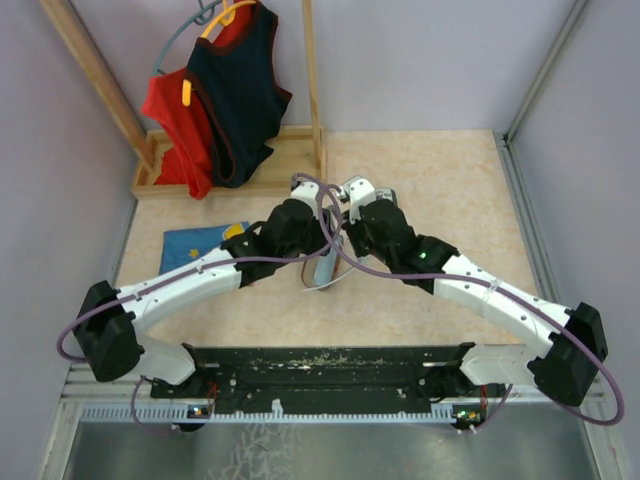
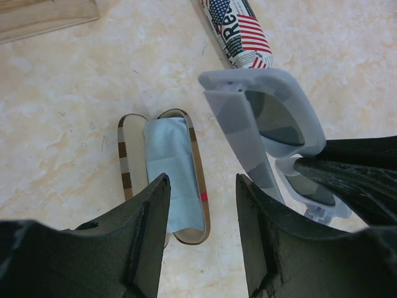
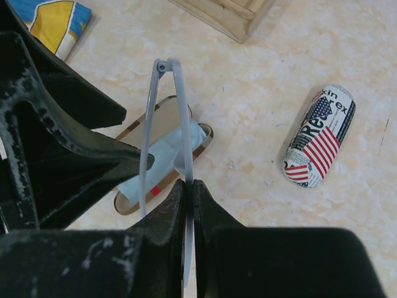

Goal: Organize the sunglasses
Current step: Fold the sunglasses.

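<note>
The white-grey sunglasses (image 2: 267,118) hang folded above the table, their thin arms (image 3: 177,118) pointing away in the right wrist view. My right gripper (image 3: 189,184) is shut on the front frame, near the nose bridge; its black fingers (image 2: 353,171) show at the right of the left wrist view. My left gripper (image 2: 201,189) is open and empty, just left of the sunglasses. It is above the open plaid case (image 2: 197,155), which holds a light-blue cloth (image 2: 167,155). The dark brown sunglasses are out of view. In the top view both wrists partly hide the sunglasses.
A closed flag-print case (image 3: 319,136) lies on the table to the right, also in the left wrist view (image 2: 239,31). A wooden rack base (image 1: 240,165) with red and navy tops (image 1: 215,90) stands at the back. A blue and yellow cloth item (image 1: 200,245) lies at the left.
</note>
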Robot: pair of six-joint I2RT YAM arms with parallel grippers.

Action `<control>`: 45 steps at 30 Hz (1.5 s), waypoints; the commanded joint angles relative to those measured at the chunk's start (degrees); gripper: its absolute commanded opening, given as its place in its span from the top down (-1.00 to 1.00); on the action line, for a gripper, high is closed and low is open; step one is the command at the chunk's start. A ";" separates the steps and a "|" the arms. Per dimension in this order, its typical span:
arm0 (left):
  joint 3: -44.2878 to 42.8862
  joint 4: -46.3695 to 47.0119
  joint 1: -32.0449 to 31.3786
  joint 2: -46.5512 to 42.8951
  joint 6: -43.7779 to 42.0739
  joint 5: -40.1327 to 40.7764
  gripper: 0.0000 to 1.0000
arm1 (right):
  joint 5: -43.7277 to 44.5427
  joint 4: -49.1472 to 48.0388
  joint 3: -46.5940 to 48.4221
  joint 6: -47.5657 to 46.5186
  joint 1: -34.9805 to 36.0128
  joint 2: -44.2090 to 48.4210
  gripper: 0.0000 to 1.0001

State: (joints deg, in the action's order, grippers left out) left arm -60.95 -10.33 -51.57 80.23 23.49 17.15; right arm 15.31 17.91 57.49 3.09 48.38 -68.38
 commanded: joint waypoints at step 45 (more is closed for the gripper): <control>-6.24 5.32 -5.29 2.98 -10.41 -3.10 0.99 | 1.35 -1.49 2.36 22.69 -20.61 5.90 1.00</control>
State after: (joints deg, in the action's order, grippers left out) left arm -61.12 -5.37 -56.82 80.73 14.48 12.84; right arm 20.58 20.62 61.28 27.03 27.77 -66.50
